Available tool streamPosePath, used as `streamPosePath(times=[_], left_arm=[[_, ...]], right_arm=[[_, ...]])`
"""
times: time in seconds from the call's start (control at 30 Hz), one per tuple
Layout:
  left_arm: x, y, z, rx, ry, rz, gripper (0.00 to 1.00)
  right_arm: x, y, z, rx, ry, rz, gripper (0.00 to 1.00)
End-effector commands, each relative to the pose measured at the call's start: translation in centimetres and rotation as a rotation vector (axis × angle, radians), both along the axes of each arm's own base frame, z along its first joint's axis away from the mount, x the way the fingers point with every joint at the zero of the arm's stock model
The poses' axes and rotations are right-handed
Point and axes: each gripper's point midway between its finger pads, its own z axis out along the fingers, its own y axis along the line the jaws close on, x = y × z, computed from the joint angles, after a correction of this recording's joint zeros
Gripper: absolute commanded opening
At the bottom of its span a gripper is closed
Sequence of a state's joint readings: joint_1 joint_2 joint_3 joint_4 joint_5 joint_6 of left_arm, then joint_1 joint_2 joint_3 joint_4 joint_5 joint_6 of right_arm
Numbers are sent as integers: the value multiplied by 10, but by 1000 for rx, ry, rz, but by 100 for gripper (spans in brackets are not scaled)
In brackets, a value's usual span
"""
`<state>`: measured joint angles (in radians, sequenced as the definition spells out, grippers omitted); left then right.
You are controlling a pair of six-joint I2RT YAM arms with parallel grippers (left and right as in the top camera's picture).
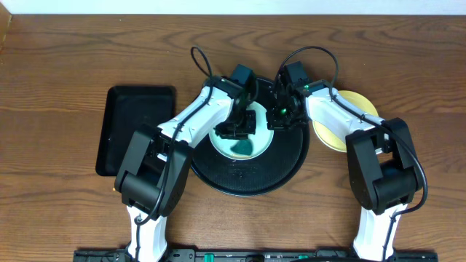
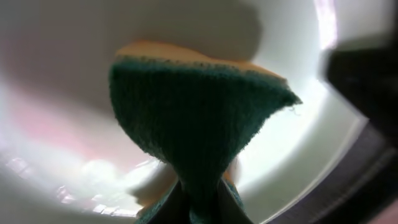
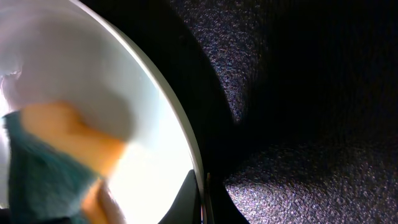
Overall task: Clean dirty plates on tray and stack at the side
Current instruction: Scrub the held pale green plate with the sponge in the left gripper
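Brown wood-grain surface [image 1: 65, 87] is filling the overhead view, w/ a pale strip [image 1: 291, 6] running along the top edge. Round tray [image 1: 247, 178] is sitting at centre, carrying a white plate [image 1: 220, 142]. Left pincer [image 1: 234, 131] is gripping a green sponge [image 2: 199, 124] w/ orange backing, pressing it onto that plate. Right pincer [image 1: 279, 116] is sitting at the plate's right rim, apparently clamping it. Yellow plate [image 1: 331, 135] is lying on the wood just right of the tray, partly under the right arm. Rect. black tray [image 1: 135, 131] is lying at left.
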<state>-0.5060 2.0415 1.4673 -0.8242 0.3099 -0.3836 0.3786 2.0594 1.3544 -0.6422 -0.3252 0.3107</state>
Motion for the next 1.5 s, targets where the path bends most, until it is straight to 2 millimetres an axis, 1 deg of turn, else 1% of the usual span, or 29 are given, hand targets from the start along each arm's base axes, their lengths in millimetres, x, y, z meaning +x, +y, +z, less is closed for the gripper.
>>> streamPosePath(times=[0.0,0.1,0.2,0.3,0.4,0.47,0.53,0.63,0.73,0.8,0.87,0.93,1.03,1.13,1.17,1.2,1.27,1.37,1.47], left_arm=[[9,-7,-5,-33,-48,-80,8],[31,11,-9,74,-146,-58,8],[48,39,-9,231,-226,4,7],[51,62,-8,352,-249,86,7],[42,70,-9,385,-213,129,7],[25,66,-12,361,-133,128,8],[8,56,-13,296,-44,113,8],[-17,30,-10,139,78,23,7],[-32,3,-2,-38,141,-83,8],[-32,-2,0,-75,141,-103,8],[-25,-5,0,-86,112,-106,8],[-13,-7,-1,-97,63,-103,8],[12,-2,-3,-79,-35,-87,8],[39,10,-4,-29,-134,-53,8],[46,18,-5,4,-162,-38,8],[54,29,-6,54,-189,-11,8],[63,50,-8,150,-220,48,8],[66,82,-9,285,-228,127,8],[55,94,-11,317,-176,139,8]], right_arm=[[-14,-7,-16,-62,38,4,1],[-14,-7,-16,-63,38,5,1],[-14,-7,-16,-63,38,5,1],[-14,-6,-16,-62,38,5,1],[-14,-6,-16,-62,38,5,1],[-14,-6,-16,-63,38,5,1],[-14,-7,-16,-63,38,5,1],[-14,-6,-16,-62,39,5,1],[-15,-6,-16,-63,41,6,1],[-15,-6,-16,-64,41,7,1],[-15,-5,-16,-63,38,10,1],[-15,-4,-16,-65,36,11,1],[-15,-4,-16,-65,36,12,1],[-15,-4,-16,-65,36,12,1],[-15,-4,-16,-65,35,12,1],[-15,-4,-16,-65,35,12,1],[-15,-4,-16,-65,35,12,1],[-15,-4,-16,-65,36,12,1],[-15,-4,-16,-65,34,12,1]])
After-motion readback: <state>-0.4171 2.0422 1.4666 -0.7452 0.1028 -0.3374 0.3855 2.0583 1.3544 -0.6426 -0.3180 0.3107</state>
